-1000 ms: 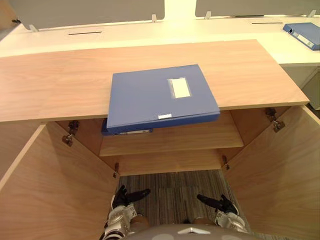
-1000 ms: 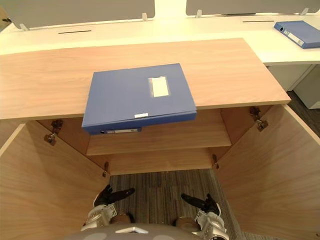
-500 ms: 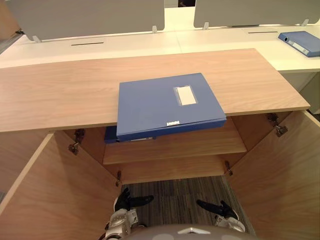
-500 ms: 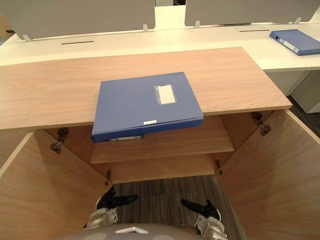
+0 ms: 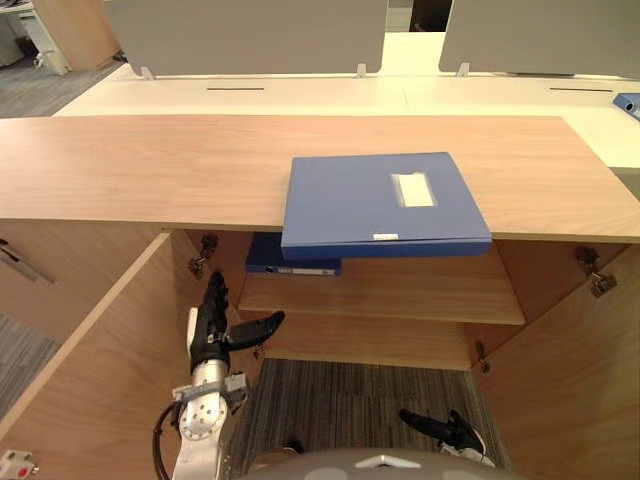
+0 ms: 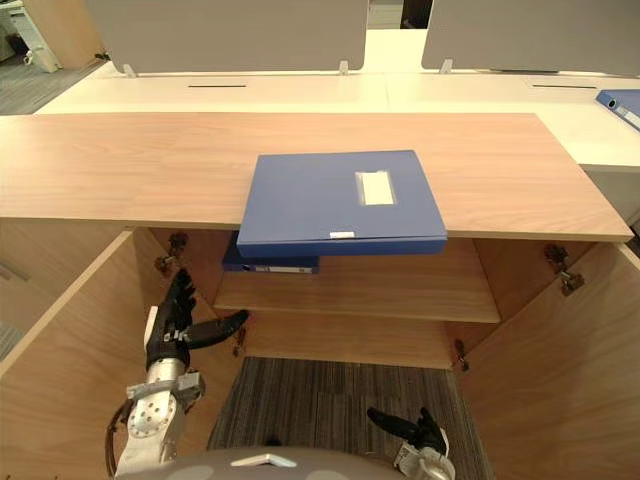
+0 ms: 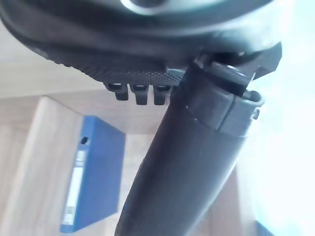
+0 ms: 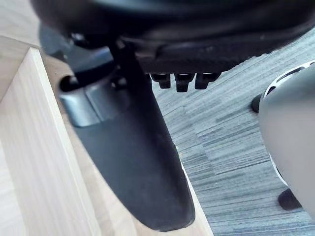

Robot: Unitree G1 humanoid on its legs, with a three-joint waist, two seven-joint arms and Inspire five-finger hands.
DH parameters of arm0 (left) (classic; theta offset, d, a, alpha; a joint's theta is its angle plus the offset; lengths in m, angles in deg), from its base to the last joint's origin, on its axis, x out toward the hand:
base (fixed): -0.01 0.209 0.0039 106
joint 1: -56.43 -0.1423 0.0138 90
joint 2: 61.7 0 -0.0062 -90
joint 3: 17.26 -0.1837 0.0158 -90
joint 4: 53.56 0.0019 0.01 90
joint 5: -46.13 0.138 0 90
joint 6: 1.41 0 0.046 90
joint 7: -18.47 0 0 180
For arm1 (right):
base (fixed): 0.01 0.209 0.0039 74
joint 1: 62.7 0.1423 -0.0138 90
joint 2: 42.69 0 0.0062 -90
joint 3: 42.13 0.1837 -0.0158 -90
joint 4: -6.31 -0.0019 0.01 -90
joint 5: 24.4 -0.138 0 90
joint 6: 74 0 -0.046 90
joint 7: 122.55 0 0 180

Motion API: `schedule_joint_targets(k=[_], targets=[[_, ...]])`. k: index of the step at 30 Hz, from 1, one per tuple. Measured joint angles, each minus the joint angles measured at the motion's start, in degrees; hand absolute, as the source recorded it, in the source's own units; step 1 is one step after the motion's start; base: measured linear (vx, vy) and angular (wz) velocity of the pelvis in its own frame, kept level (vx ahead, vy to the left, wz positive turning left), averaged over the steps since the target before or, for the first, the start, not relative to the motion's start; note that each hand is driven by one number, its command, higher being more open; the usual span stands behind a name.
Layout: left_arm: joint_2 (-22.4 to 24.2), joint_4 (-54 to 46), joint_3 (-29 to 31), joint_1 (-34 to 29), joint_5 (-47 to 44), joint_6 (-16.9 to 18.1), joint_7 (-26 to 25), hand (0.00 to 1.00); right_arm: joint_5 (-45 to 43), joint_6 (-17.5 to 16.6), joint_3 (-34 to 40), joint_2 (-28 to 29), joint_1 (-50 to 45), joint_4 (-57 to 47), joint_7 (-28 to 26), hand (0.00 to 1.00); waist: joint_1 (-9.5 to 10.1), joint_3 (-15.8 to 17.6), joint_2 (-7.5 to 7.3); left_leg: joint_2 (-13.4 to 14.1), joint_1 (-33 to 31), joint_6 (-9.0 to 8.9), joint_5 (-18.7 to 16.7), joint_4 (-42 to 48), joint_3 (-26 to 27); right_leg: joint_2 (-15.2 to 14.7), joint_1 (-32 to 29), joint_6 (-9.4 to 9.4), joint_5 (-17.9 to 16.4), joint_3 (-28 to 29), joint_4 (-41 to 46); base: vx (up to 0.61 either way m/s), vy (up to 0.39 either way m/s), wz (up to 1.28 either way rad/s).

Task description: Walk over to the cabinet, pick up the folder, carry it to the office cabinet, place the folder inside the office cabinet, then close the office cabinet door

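Two hands are free and hold nothing: the left hand (image 5: 212,330) stands upright, fingers straight and thumb spread, just beside the open left door (image 5: 90,380) of the cabinet. The right hand (image 5: 447,431) hangs low, fingers relaxed and apart. The blue folder (image 5: 375,197) lies flat on the wooden counter (image 5: 150,170), its front edge over the rim, above both hands. A second folder (image 5: 292,262) lies on the shelf (image 5: 400,295) below. I judge the pick-up is only beginning; next, the hands must reach the overhanging edge and take it from two sides.
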Motion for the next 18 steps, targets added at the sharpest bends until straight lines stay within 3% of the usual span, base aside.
schedule_joint_targets(k=[4,9,14,18], targets=[[0.1,-9.3,-2.5,-0.3,-1.1,1.6,0.4,1.00,0.1,0.0,0.1,0.5,-0.3,-0.3,0.0,1.00,-0.01,-0.2,-1.01,-0.1,-0.7,-0.16,-0.4,0.9,-1.3,0.0,0.8,0.33,0.3,0.7,-0.5,0.05,-0.007,0.18],[0.1,-14.3,-1.8,-2.8,-3.1,1.7,0.9,1.00,2.2,0.0,0.2,0.8,-0.2,-0.4,-0.3,1.00,0.59,-0.4,-1.52,0.2,-0.4,-0.08,-1.7,2.5,-1.5,0.0,1.9,0.75,0.6,2.3,-1.2,0.03,0.011,0.03],[0.0,-23.2,-1.8,-2.7,-5.8,5.3,3.0,1.00,2.2,0.0,0.2,0.7,-0.1,-0.3,-1.0,1.00,0.56,-0.9,-0.81,0.1,0.3,0.30,-2.2,2.6,-2.1,0.2,2.9,0.73,1.6,4.3,-1.5,-0.04,0.035,0.04],[-0.8,-23.8,-1.8,-2.1,-5.8,7.2,3.6,1.00,2.2,-0.1,0.1,0.3,0.1,1.6,-1.3,1.00,0.38,-1.5,-0.20,-0.6,0.3,0.42,-2.2,2.6,-2.1,0.1,3.5,0.54,1.7,6.8,-2.9,-0.03,0.017,-0.01]])
